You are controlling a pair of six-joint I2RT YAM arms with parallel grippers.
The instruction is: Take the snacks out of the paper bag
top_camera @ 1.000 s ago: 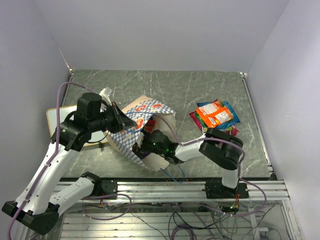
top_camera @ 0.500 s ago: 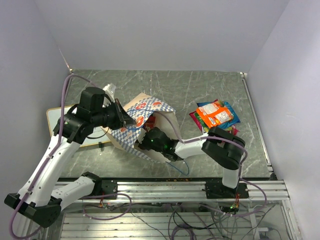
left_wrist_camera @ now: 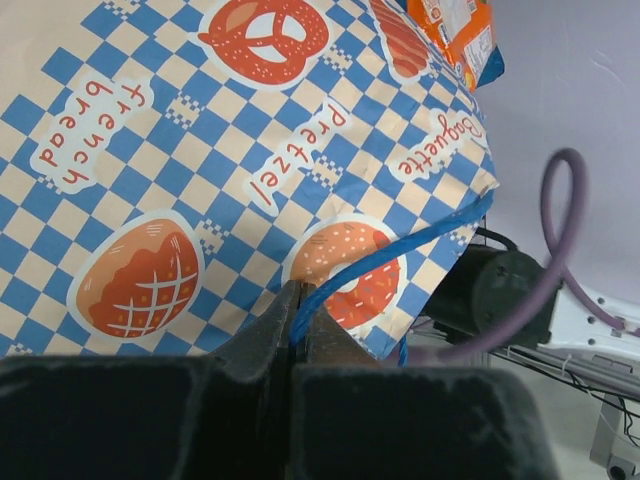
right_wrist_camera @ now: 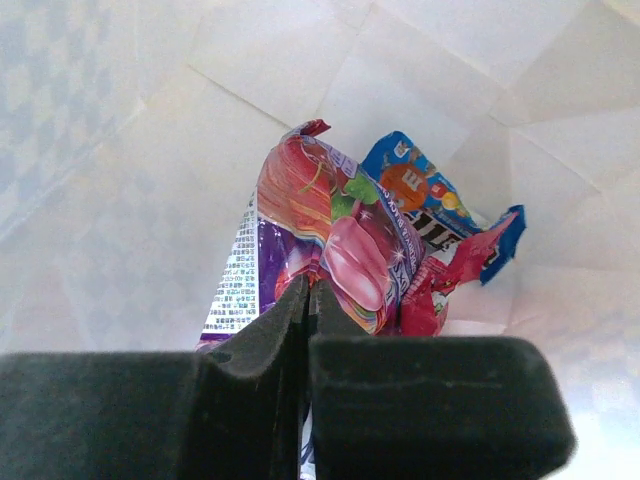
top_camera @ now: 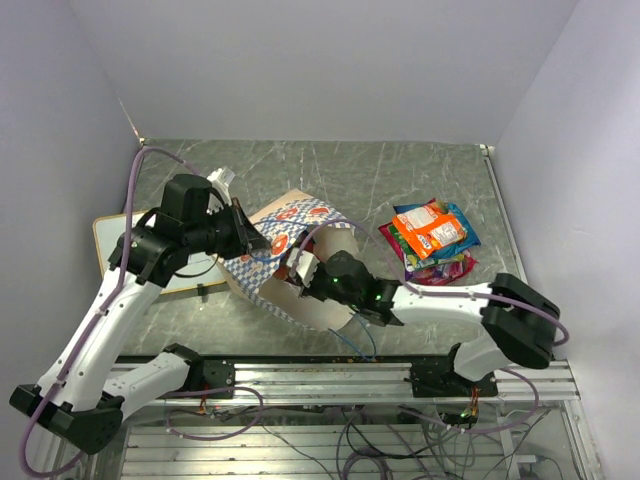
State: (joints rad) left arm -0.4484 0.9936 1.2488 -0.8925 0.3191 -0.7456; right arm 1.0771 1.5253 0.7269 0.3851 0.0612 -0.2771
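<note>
2 wrist views alone show grips: left hand (left_wrist_camera: 300,300) pinching the bag (left_wrist_camera: 150,200) by its cord (left_wrist_camera: 390,250), right hand (right_wrist_camera: 307,295) clamped on a packet (right_wrist_camera: 340,250) inside. Grey marbled worktop (top_camera: 400,170), lilac walls (top_camera: 300,70).

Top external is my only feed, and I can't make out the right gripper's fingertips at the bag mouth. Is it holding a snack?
Observer: Yes. The right wrist view shows the right gripper shut on the edge of a purple-and-pink packet.
Operator: Anything else in there?
Observer: Two more lie behind it on the cream inside of the paper bag: a blue packet and a red packet.
Operator: What is the left gripper pinching?
Observer: The left wrist view shows the left gripper shut on the blue cord handle, at the bag's checkered side.
</note>
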